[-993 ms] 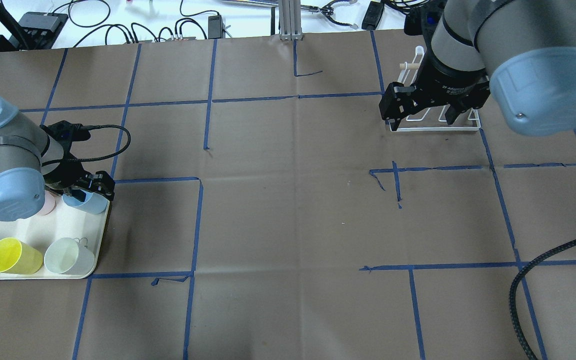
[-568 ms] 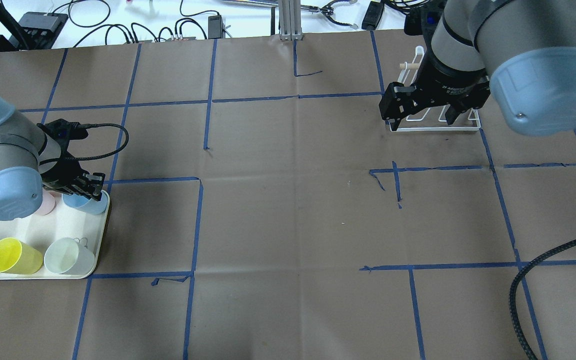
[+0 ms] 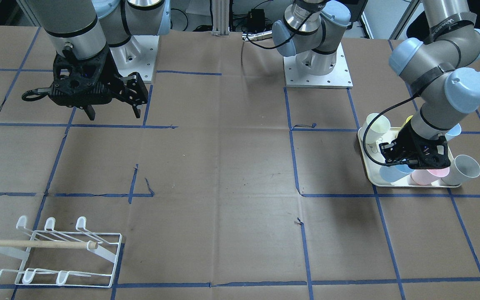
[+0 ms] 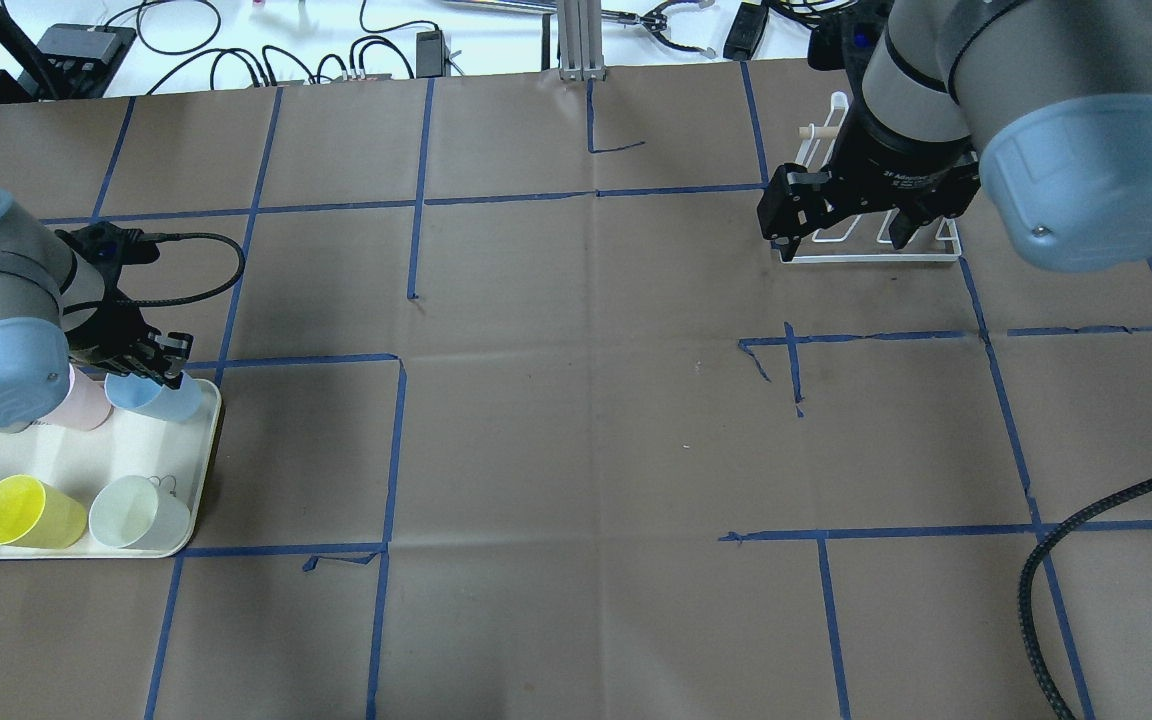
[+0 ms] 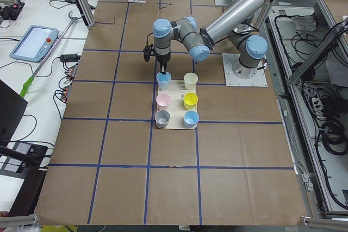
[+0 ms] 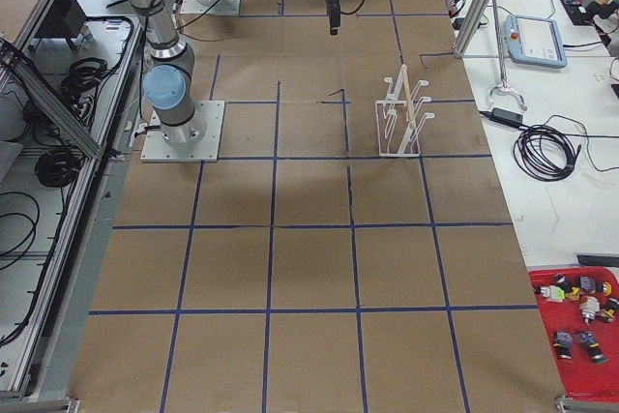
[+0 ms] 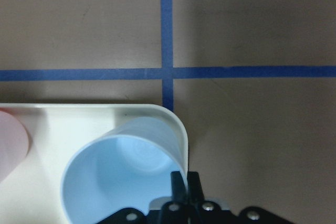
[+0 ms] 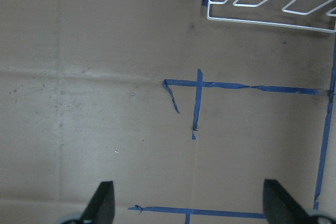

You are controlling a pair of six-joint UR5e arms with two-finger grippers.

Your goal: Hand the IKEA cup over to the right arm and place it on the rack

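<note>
My left gripper (image 7: pixel 186 182) pinches the blue cup (image 7: pixel 115 182) rim at the tray's (image 7: pixel 79 116) one-o'clock corner; my right gripper (image 3: pixel 113 112) gapes wide, empty.

Matt plastic cup (image 7: pixel 118 182) — wire rack (image 3: pixel 36 244)

The light blue IKEA cup (image 4: pixel 161 398) hangs mouth up just above the corner of the cream tray (image 7: pixel 94 116). Its wall is pinched at the rim between the closed fingers of my left gripper (image 7: pixel 186 183). My right arm (image 3: pixel 71 29) hangs above the table, and its black gripper (image 3: pixel 113 113) is spread wide and holds nothing. The white wire rack (image 3: pixel 81 223) stands on my right side with its prongs pointing up and a wooden dowel (image 3: pixel 36 244) across it.
</note>
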